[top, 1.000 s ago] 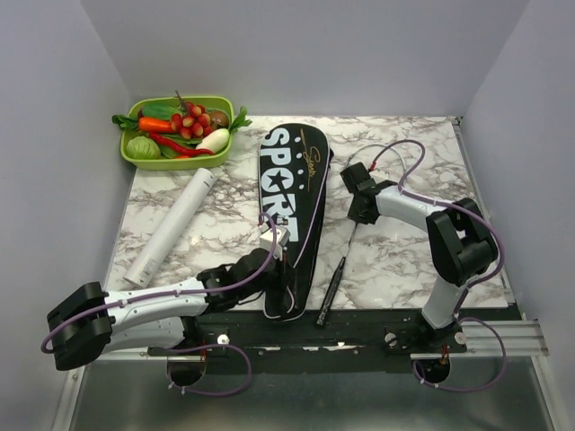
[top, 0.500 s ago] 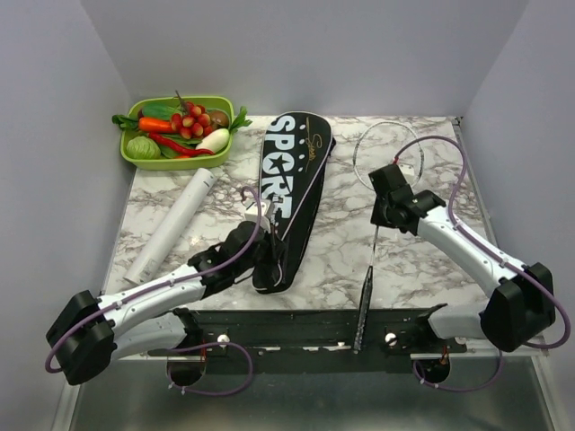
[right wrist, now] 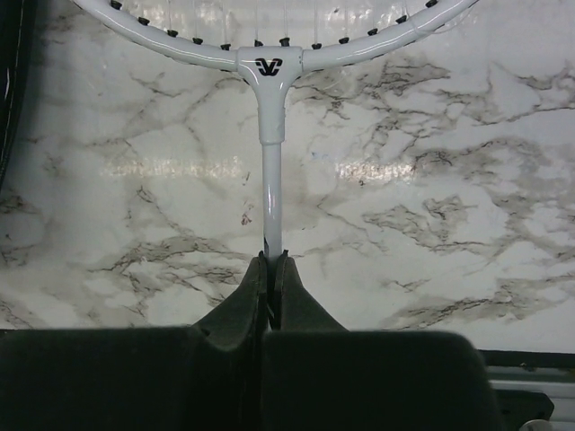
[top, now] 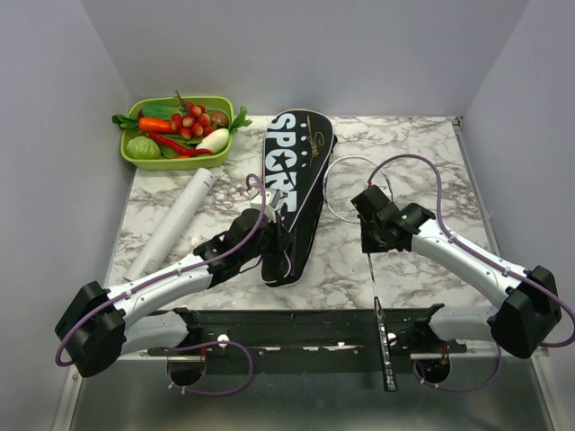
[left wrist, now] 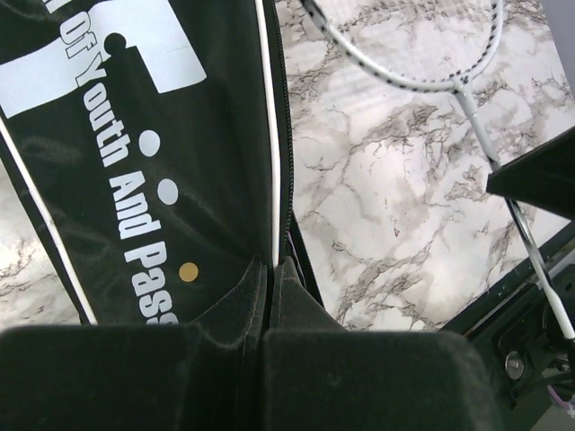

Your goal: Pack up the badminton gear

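Left end effector (left wrist: 269,266) clamps the black fabric bag (left wrist: 180,135); right end effector (right wrist: 269,262) grips the thin racket (right wrist: 271,117), handle pointing near.

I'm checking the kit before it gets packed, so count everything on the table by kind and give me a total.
racket: 1 (only one in view)
bag: 1
white tube: 1
tray of toy vegetables: 1
Total: 4
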`<action>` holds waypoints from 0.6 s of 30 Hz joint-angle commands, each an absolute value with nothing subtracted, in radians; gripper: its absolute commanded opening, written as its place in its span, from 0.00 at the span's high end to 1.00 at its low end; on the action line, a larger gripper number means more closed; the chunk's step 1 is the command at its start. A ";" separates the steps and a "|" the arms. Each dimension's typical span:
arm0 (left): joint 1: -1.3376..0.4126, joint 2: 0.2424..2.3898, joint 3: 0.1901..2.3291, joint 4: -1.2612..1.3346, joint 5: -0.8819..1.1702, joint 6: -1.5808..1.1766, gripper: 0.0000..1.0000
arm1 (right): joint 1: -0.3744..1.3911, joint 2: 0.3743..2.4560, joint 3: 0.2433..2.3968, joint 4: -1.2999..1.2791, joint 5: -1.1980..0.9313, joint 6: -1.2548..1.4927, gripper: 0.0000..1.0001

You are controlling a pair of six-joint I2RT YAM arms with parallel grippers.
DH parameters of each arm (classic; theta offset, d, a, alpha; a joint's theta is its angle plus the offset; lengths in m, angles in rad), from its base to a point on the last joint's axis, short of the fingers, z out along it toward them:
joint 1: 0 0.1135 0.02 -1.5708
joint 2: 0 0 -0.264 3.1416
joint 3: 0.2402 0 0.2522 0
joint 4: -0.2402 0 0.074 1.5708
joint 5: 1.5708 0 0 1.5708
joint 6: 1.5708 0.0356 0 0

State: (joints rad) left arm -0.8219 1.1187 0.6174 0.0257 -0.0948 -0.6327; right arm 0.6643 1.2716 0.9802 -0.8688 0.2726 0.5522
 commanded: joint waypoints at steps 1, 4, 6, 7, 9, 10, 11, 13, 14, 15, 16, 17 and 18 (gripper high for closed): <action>-0.808 1.100 0.658 0.114 -0.120 -0.629 1.00 | 0.692 1.256 0.948 -0.870 0.210 0.545 0.99; -0.807 1.094 0.663 0.107 -0.117 -0.627 1.00 | 0.721 1.270 0.933 -0.826 0.166 0.548 0.99; -0.808 1.094 0.664 0.103 -0.112 -0.624 1.00 | 0.735 1.288 0.937 -0.805 0.146 0.554 0.99; -0.808 1.092 0.664 0.101 -0.110 -0.623 1.00 | 0.741 1.293 0.939 -0.781 0.135 0.555 0.99; -0.808 1.086 0.664 0.095 -0.110 -0.621 1.00 | 0.756 1.308 0.951 -0.772 0.126 0.563 0.99; -0.807 1.085 0.664 0.094 -0.115 -0.618 1.00 | 0.761 1.321 0.963 -0.759 0.117 0.566 0.99; -0.808 1.083 0.663 0.091 -0.115 -0.617 1.00 | 0.773 1.325 0.968 -0.753 0.112 0.569 0.99; -0.808 1.078 0.663 0.086 -0.117 -0.612 1.00 | 0.781 1.336 0.982 -0.736 0.104 0.574 0.99; -0.808 1.077 0.663 0.084 -0.117 -0.612 1.00 | 0.788 1.339 0.985 -0.730 0.101 0.575 0.99; -0.808 1.078 0.663 0.081 -0.118 -0.611 1.00 | 0.790 1.344 0.991 -0.724 0.097 0.575 0.99; -0.808 1.075 0.661 0.080 -0.118 -0.611 1.00 | 0.792 1.350 0.997 -0.716 0.092 0.577 0.99; -0.808 1.077 0.660 0.080 -0.114 -0.611 1.00 | 0.799 1.367 1.011 -0.715 0.091 0.580 0.99; -0.808 1.075 0.658 0.081 -0.112 -0.611 1.00 | 0.804 1.373 1.018 -0.716 0.094 0.580 0.99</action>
State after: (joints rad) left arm -0.8192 1.1015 0.6247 0.0193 -0.0948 -0.6270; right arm 0.7841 1.3449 0.9550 -0.7700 0.1284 0.5667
